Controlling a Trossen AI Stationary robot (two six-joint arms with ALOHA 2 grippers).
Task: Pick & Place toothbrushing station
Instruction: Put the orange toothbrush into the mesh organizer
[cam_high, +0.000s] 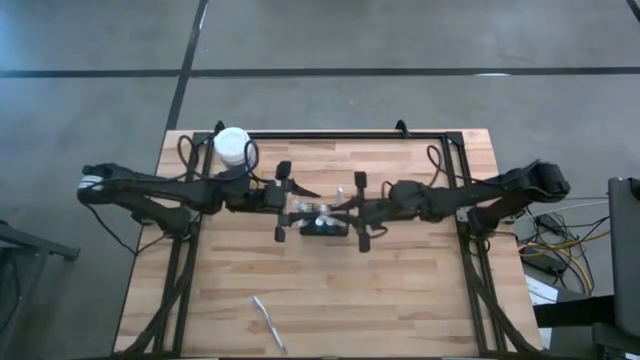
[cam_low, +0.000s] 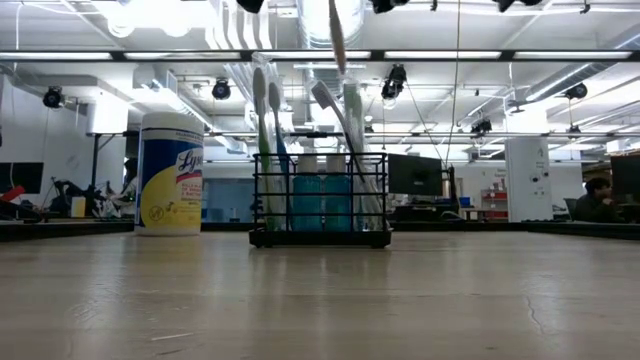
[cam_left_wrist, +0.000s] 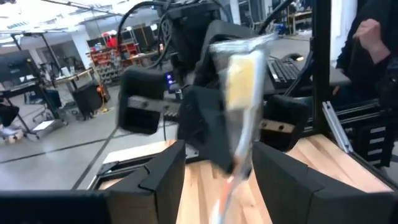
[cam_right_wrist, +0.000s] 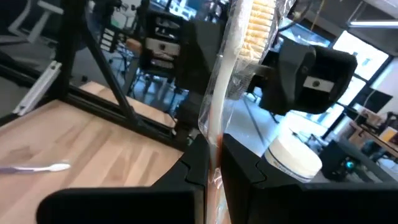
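Nearest the lens in the right wrist view, the right gripper (cam_right_wrist: 212, 163) has its fingers pressed together on the handle of a wrapped toothbrush (cam_right_wrist: 239, 68), a slim pale stick in clear crinkled film with yellowish bristles at the far end. It looks very light and fairly stiff, but the film is probably slippery, so a pinch high on the handle, as here, seems the safest hold; a grip on the loose wrap near the bristles would likely slide.

Just beyond those fingers hangs the left gripper (cam_left_wrist: 214, 177), its fingers spread with the same brush standing between them, apparently apart from both pads. In the high view the two grippers meet tip to tip, and the caddy (cam_high: 323, 226) sits directly beneath them.

That black wire-mesh caddy (cam_low: 320, 205) stands upright on the table (cam_low: 320, 300). It holds several toothbrushes upright or leaning, heads above the rim, with a teal block behind the mesh that I cannot identify. Being light open wire, it may shift if a brush catches a bar.

Off to the left arm's side, well apart from the grippers, stands a yellow wipes canister (cam_low: 170, 175) with a white lid, closed. One loose toothbrush (cam_high: 268, 322) lies flat on the table near its front edge, far from both grippers.
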